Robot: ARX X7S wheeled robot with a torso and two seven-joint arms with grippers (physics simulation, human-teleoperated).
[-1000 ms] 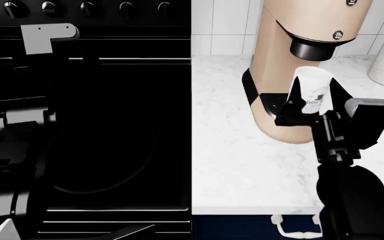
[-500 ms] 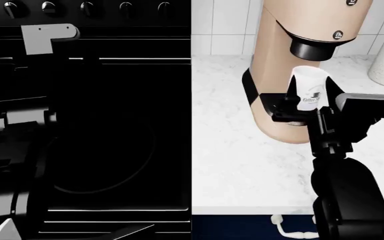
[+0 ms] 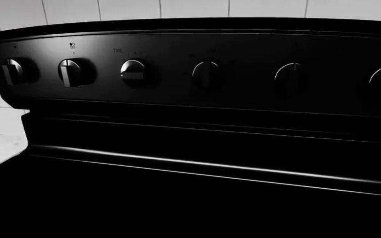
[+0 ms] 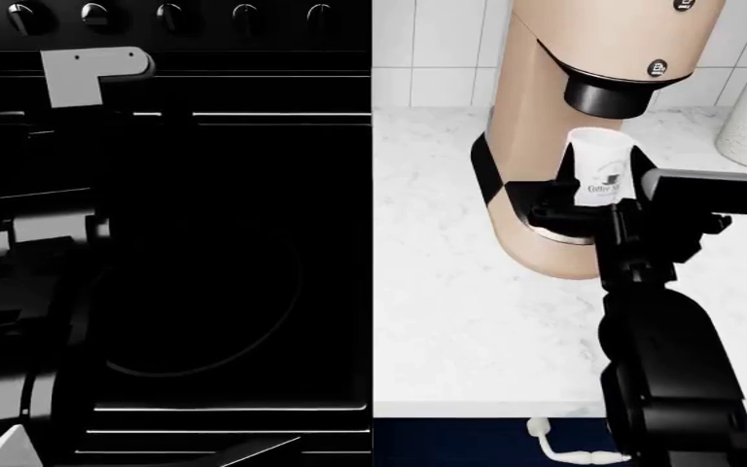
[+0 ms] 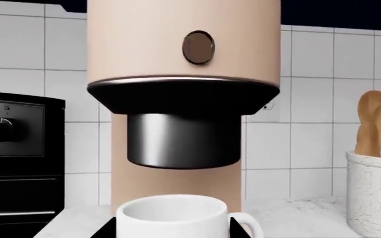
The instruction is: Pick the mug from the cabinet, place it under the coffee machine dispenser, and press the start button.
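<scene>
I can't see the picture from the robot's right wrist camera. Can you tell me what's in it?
A white mug sits right below the black round dispenser of a tall beige coffee machine, which has a round dark button on its front. Beside it are a white speckled canister holding a wooden spoon, and part of a black stove.

Glossy ceramic mug [image 5: 172, 216], matt beige coffee machine [image 5: 177, 49].
</scene>
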